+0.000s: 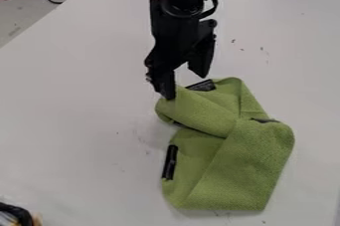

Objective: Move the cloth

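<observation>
Since the end effector (pixel 185 85) hangs spread at the upper-left edge of the green cloth (pixel 249 170) on the tabletop (pixel 73 120), straddle enough fabric first. Close firmly before lifting or dragging.

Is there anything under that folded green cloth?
White tabletop shows around the green cloth, but whatever lies beneath it is covered. A black strip shows at its left edge; whether that is part of the cloth or something poking out, I cannot tell.

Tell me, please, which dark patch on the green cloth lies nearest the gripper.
The top patch, beside the gripper; the left-edge patch and right-side patch lie farther down the cloth.
</observation>
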Robot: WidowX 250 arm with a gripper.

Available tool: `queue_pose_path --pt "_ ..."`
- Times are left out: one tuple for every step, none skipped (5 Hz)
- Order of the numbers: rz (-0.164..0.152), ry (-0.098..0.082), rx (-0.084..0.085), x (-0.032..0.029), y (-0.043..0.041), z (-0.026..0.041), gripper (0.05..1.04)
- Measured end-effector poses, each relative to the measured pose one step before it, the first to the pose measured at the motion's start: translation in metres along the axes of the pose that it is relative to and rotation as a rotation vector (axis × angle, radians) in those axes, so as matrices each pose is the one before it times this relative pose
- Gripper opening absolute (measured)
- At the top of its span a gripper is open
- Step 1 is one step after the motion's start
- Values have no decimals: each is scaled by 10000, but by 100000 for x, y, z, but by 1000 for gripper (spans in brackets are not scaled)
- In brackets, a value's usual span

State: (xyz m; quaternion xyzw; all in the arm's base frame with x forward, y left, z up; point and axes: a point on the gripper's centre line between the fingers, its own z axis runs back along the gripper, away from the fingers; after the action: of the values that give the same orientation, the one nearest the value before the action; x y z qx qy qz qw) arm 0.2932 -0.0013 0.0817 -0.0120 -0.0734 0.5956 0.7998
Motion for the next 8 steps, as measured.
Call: queue_pose_path --pt "166 679 285 398 -537 -1872 999" --pt "-9 290 -105 128 160 -501 987" --pt "-5 96 146 -118 153 -436 902" --pt "85 336 437 -369 229 -756 608" --pt "81 115 351 -58 -92 -509 316" --pt "-25 -16 -11 96 -246 -55 124" --pt "-431 -220 -99 7 -172 65 62" --pt "-963 -857 -497 -433 -463 2006 58"
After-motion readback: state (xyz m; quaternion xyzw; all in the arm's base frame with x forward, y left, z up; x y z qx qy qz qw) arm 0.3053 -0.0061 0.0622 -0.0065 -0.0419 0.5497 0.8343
